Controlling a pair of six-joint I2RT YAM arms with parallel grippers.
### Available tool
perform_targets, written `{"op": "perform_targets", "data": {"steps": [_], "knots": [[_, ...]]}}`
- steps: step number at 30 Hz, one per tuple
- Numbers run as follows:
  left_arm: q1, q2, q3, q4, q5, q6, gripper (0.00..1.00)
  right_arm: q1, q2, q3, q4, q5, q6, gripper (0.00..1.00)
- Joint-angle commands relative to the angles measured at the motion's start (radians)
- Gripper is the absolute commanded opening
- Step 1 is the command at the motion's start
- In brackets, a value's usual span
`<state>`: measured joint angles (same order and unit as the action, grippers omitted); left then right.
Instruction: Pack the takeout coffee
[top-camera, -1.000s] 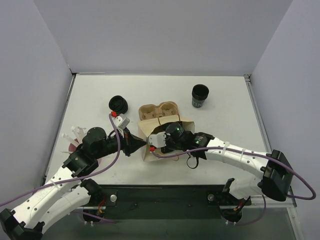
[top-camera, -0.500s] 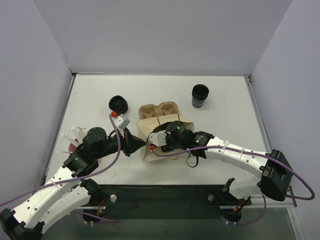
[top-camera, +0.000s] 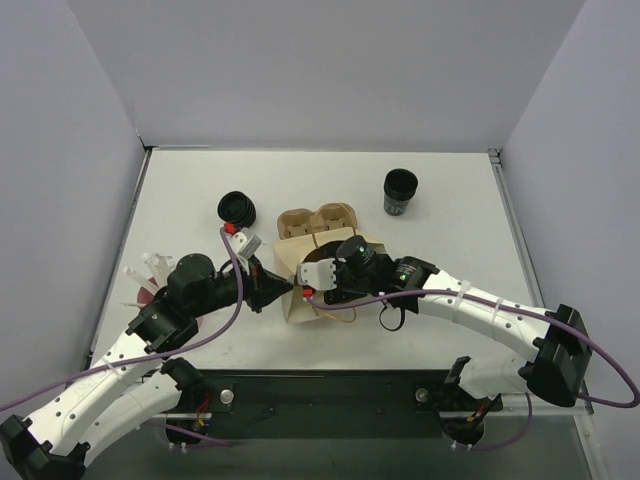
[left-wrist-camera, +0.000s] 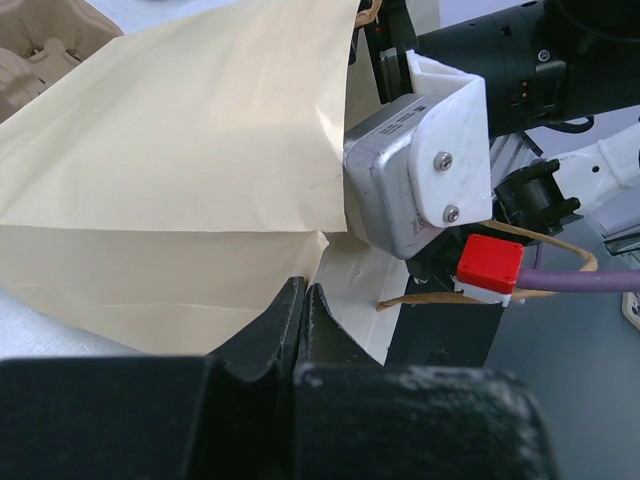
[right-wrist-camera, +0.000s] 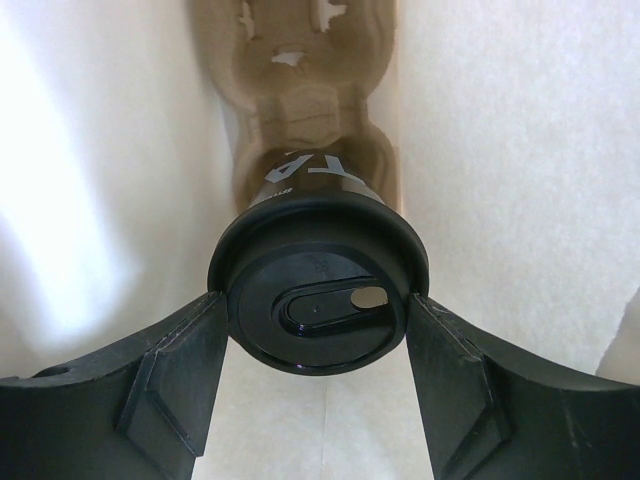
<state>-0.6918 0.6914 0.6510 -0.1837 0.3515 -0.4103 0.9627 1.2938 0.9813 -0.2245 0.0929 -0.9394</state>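
Observation:
The takeout coffee (right-wrist-camera: 318, 300), a small black cup with a round black lid, stands in a well of the brown pulp carrier (right-wrist-camera: 300, 60) inside a tan paper bag (left-wrist-camera: 180, 130). My right gripper (right-wrist-camera: 317, 302) reaches into the bag, and its fingers (right-wrist-camera: 190, 370) press on both sides of the lid. In the top view the bag (top-camera: 292, 262) hides the cup, and another carrier stands behind the bag. My left gripper (left-wrist-camera: 303, 300) is shut on the bag's edge at the mouth, shown in the top view (top-camera: 288, 288).
A stack of lidless black cups (top-camera: 400, 190) stands at the back right. A stack of loose black lids (top-camera: 237, 208) lies left of the carrier. Clear and pink plastic items (top-camera: 150, 275) lie by the left arm. Walls close in the table's sides.
My right wrist has shifted slightly farther from the near edge and the bag's top has shifted with it. The left gripper keeps its hold on the bag edge.

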Motion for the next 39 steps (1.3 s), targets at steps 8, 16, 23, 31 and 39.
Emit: {"op": "perform_targets", "data": {"steps": [8, 16, 23, 31, 39], "knots": [[0.003, 0.007, -0.001, 0.039, 0.010, -0.004, 0.00, -0.002, 0.001, 0.040, -0.052, -0.062, 0.040, 0.39], [0.003, -0.003, -0.011, 0.052, 0.015, -0.036, 0.00, 0.011, 0.019, -0.044, 0.054, -0.004, 0.033, 0.38], [0.003, -0.007, -0.016, 0.049, 0.009, -0.048, 0.00, 0.033, 0.025, -0.090, 0.139, 0.068, 0.037, 0.38], [0.002, -0.009, -0.010, 0.038, 0.009, -0.048, 0.00, 0.048, 0.041, -0.104, 0.192, 0.125, 0.037, 0.37], [0.002, -0.015, -0.008, 0.001, 0.003, -0.018, 0.00, 0.048, 0.004, -0.084, 0.177, 0.159, 0.025, 0.37]]}}
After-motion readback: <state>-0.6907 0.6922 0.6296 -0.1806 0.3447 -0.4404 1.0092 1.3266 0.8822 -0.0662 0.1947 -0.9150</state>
